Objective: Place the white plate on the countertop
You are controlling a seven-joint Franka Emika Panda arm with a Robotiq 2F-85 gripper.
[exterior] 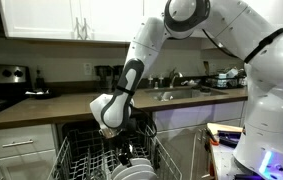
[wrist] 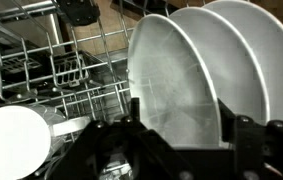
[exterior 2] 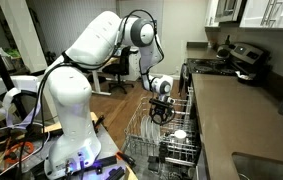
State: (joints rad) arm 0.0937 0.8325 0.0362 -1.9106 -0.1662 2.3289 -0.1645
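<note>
Several white plates stand upright in the lower dishwasher rack (exterior: 91, 160). In the wrist view the nearest white plate (wrist: 176, 85) fills the middle, with two more (wrist: 251, 50) behind it. My gripper (wrist: 186, 125) is open, one dark finger at each side of the nearest plate's lower part; I cannot tell if they touch it. In both exterior views the gripper (exterior: 114, 128) (exterior 2: 159, 110) is lowered into the rack over the plates (exterior: 131, 172). The dark-brown countertop (exterior: 71, 108) (exterior 2: 241, 120) runs above the dishwasher.
The dishwasher door is down and the wire rack (exterior 2: 151, 140) is pulled out. A white round cup or bowl (wrist: 16, 140) (exterior 2: 179, 134) sits in the rack beside the plates. The steel sink (exterior: 181, 92) and stove (exterior 2: 236, 60) are on the counter line.
</note>
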